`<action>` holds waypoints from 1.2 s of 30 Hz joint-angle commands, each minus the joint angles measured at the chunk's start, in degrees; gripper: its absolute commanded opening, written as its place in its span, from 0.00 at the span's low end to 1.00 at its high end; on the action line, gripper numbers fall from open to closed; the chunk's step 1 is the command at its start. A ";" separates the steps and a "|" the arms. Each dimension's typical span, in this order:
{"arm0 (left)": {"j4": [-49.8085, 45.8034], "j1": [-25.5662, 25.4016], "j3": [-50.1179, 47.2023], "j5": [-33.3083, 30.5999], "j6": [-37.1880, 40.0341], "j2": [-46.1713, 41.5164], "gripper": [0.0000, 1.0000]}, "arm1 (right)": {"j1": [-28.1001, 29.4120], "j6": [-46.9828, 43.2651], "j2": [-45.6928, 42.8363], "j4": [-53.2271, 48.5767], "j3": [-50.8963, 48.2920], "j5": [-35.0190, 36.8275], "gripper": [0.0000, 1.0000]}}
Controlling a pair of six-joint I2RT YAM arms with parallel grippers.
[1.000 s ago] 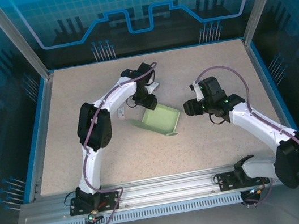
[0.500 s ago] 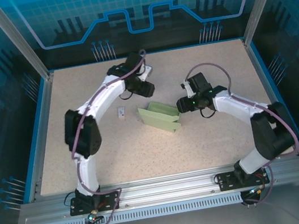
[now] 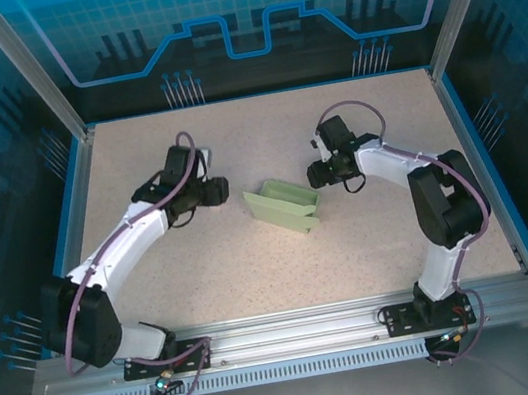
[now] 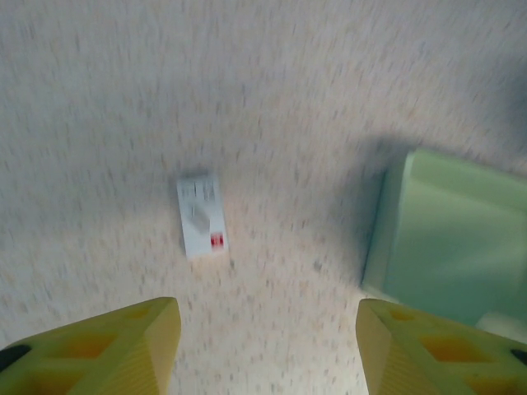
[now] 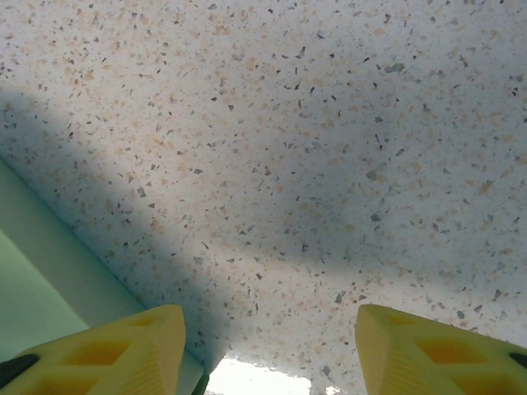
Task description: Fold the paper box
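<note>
Box: your paper box sits mid-table, already a small box shape | Left gripper: spread, empty, near its left | Right gripper: spread, empty, just beside its right end | Left to do: closing the lid, which stands open.

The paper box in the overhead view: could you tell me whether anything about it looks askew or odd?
The paper box sits at a slant and its open lid leans, but its walls stand squared up. A small white tag lies loose beside it, not touching it. Nothing looks torn or spilled.
</note>
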 commanded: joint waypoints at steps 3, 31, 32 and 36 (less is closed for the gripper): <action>2.96 -3.29 -8.31 -1.04 -6.26 -5.59 0.59 | -0.66 -2.74 2.91 -6.45 3.87 3.47 0.57; 21.45 -7.66 3.63 3.79 -9.54 17.28 0.59 | 0.95 0.48 -5.83 -1.85 -11.03 -8.54 0.56; 21.73 -7.40 4.67 4.08 -9.55 18.32 0.59 | 1.14 1.21 -6.53 -0.94 -12.08 -8.74 0.56; 20.78 -6.69 11.10 5.40 -8.60 23.59 0.59 | 2.55 4.56 -8.27 2.81 -15.36 -10.00 0.54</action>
